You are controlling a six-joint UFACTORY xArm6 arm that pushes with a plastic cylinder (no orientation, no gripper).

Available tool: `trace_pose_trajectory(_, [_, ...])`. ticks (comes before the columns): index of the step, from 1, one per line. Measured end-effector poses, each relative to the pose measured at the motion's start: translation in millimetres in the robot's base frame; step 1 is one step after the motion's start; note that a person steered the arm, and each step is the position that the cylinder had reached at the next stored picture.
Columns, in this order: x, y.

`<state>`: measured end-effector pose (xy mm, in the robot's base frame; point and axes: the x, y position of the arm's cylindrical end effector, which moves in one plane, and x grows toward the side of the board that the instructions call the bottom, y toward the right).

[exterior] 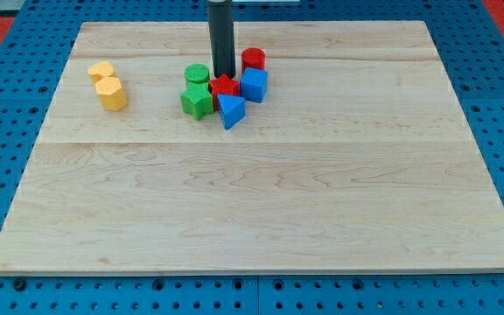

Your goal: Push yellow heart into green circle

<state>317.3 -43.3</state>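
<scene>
my tip (224,75) is being held between green circle block (197,74) and red cylinder (253,59) | no claw is fitted | yellow heart block (111,94) is lying well apart at view's left

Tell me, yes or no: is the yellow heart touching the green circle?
No: the yellow heart sits well toward the view's left of the green circle, bare board between them.

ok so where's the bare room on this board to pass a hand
Everything below the blocks down to the wooden board's bottom edge is bare, and so is the right side. It is crowded at top centre: green circle, green star, red star, red cylinder, blue cube, blue triangle, with my tip among them.
</scene>
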Motion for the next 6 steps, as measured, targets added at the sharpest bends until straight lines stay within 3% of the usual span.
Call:
trace_pose_trajectory(1, [-38.3,-13.3])
trace_pose_trajectory(2, [-39.2,-46.7])
trace_pose_trajectory(4, [-43.3,-196.7])
trace_pose_trajectory(5, [-15.5,-236.5])
trace_pose_trajectory(6, [-12.5,-230.0])
